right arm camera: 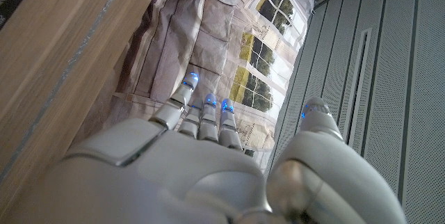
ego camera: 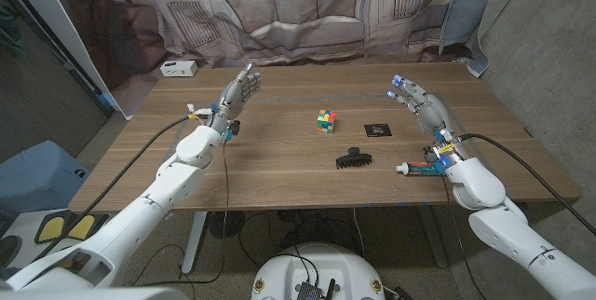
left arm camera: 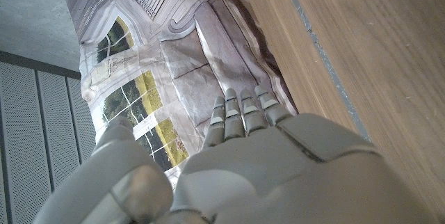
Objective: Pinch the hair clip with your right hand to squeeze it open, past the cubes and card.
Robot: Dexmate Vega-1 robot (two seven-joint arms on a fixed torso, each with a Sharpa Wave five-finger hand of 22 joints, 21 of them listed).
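With fingers apart and holding nothing, the right hand (ego camera: 421, 104) should descend toward the black toothed plastic hair clip (ego camera: 354, 157) on the wooden surface (ego camera: 279, 165), pinching its rear levers.

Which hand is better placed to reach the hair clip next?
Right. The hair clip lies right of the table's middle, nearer the open right hand than the left hand, which stands across the table beyond the cube.
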